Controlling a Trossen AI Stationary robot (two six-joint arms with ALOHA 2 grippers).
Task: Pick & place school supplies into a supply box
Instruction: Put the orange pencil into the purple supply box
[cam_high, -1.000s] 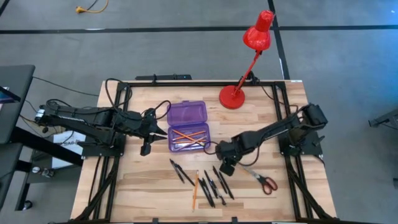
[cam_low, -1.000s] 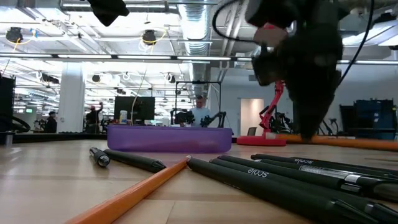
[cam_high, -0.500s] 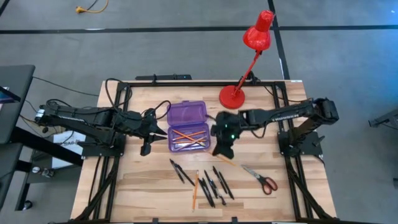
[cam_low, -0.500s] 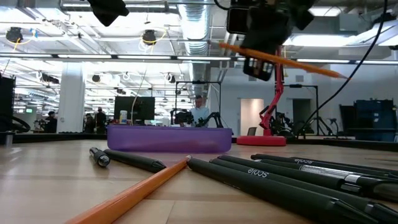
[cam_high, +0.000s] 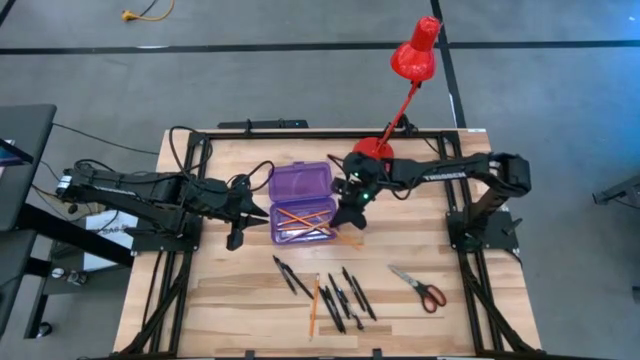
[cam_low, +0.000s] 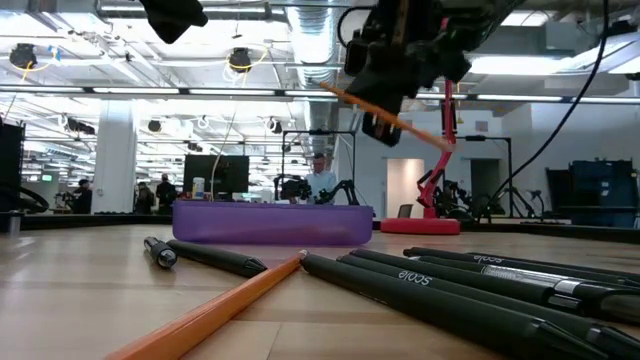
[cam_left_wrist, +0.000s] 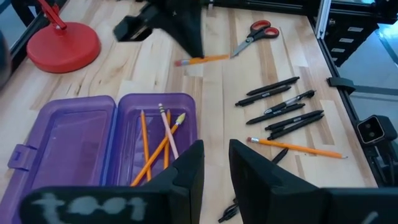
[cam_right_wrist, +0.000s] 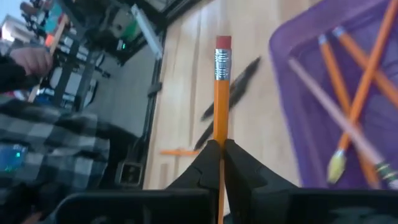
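The purple supply box lies open on the table, with three orange pencils in its tray. Just right of it, my right gripper hangs above the table, shut on one more orange pencil. My left gripper hovers at the box's left side; a narrow gap shows between its fingers, with nothing in it. Several black pens, an orange pencil and red-handled scissors lie flat near the front edge. My right gripper pinches the pencil's shaft between its two fingers. The eraser end sticks out ahead of the fingertips. The fingers slant down from the table's right side. The pencil is lifted clear of the table and tilted, one end lower than the other.
A red desk lamp stands on its round base at the far edge behind my right arm, its head beyond the table. In the low view the room behind the table shows people far off. Bare wood lies left of the pens.
My right gripper has risen from the pens near the front edge with an orange pencil pinched in it. It has swung toward the far edge and toward the box, and has turned on the way. The pencil is now lifted clear and tilted.
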